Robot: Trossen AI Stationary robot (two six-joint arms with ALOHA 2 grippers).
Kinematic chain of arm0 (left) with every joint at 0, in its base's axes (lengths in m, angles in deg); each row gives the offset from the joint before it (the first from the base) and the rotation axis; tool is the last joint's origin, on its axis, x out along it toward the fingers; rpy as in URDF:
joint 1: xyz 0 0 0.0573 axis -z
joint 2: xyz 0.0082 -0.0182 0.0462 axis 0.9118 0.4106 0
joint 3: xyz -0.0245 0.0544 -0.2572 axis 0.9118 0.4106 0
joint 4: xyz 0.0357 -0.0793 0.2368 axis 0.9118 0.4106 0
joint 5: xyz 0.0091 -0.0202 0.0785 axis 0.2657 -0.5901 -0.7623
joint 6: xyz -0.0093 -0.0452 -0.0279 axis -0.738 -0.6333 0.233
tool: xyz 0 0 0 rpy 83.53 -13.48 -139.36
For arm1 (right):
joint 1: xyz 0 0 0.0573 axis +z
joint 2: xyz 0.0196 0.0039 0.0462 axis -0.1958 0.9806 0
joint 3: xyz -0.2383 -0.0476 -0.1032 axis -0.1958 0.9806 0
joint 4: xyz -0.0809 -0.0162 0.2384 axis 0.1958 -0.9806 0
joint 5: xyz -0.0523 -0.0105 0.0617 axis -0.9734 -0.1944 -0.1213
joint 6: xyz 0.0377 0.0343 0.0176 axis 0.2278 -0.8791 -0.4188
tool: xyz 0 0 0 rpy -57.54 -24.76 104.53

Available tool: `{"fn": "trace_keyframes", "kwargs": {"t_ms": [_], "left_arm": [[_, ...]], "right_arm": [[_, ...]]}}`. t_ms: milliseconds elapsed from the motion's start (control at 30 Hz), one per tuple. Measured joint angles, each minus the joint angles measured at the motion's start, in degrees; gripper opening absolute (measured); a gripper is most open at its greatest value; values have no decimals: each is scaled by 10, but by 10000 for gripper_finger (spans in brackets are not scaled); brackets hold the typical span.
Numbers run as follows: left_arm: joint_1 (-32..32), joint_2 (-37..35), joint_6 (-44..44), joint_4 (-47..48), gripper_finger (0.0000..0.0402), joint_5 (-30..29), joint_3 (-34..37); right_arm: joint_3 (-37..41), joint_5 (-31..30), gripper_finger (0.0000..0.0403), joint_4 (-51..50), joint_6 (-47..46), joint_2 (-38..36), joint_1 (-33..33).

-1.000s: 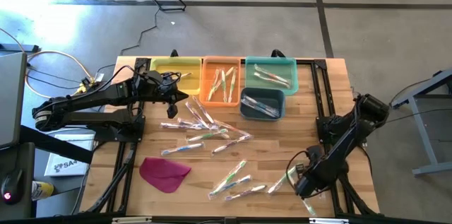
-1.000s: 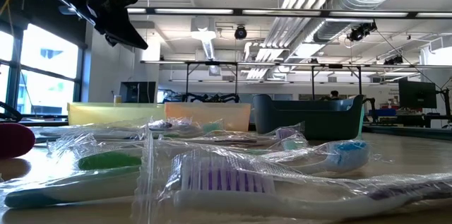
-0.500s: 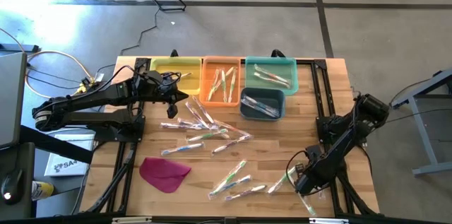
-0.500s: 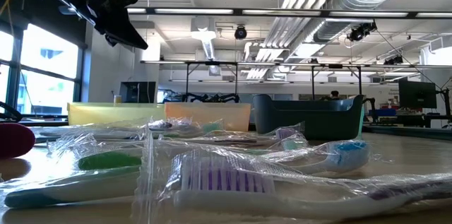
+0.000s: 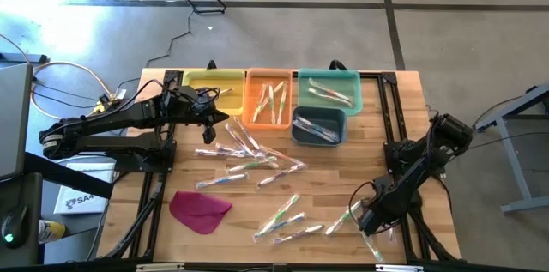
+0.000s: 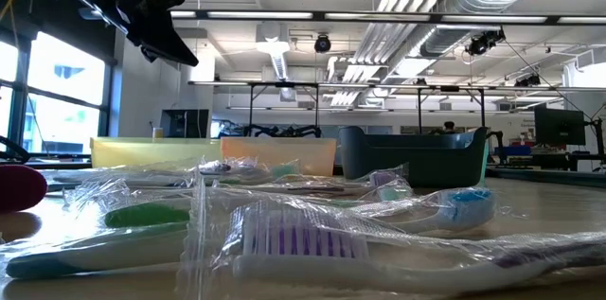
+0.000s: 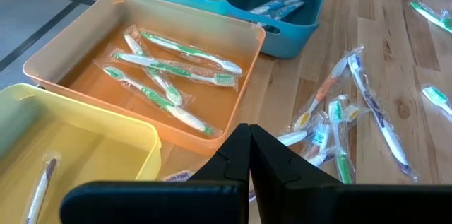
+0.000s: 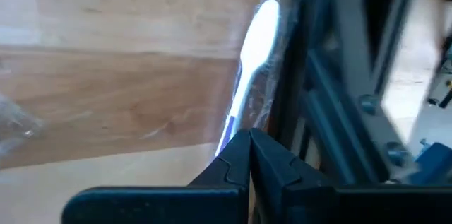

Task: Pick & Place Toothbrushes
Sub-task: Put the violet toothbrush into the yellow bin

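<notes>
Wooden slats form the counter (image 5: 377,143), seen from above on a concrete floor, with four trays along its far edge: a yellow tray (image 5: 212,88), an orange tray (image 5: 270,100), a teal tray (image 5: 328,90) and a dark blue tray (image 5: 318,125) just in front of the teal one. Several wrapped toothbrushes already lie in the trays; the loose toothbrushes (image 5: 249,156) are scattered across the middle and near part of the counter, and a flat magenta piece (image 5: 200,208) lies at the near left. The left pincer (image 5: 225,114) hovers near the yellow and orange trays, clenched and empty. The right pincer (image 5: 367,219) is low at the near right corner, clenched too; its wrist view shows a white toothbrush (image 8: 254,47) just beyond the fingertips, lying along the counter's edge beside the dark frame, and nothing visibly held. These brushes look light and stiff, but the clear glossy wrappers are probably slippery and crinkly. A grip across the middle of the handle, not on the loose wrapper ends, seems the surest hold, and the one against the frame leaves little room for fingers.
</notes>
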Motion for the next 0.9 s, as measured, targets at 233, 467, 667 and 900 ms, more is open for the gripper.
{"fn": "trace_keyframes", "kwargs": {"t_ms": [233, 467, 667, 900], "left_arm": [[0, 0, 0, 0, 0, 0, 0], [0, 0, 0, 0, 0, 0, 0], [0, 0, 0, 0, 0, 0, 0], [0, 0, 0, 0, 0, 0, 0]], "right_arm": [[10, -49, 2, 61, -14, -1, -2], [10, -105, 2, 74, 16, -2, -28], [9, -163, 2, 64, 63, -2, -63], [10, -237, 2, 59, 156, -1, -113]]}}
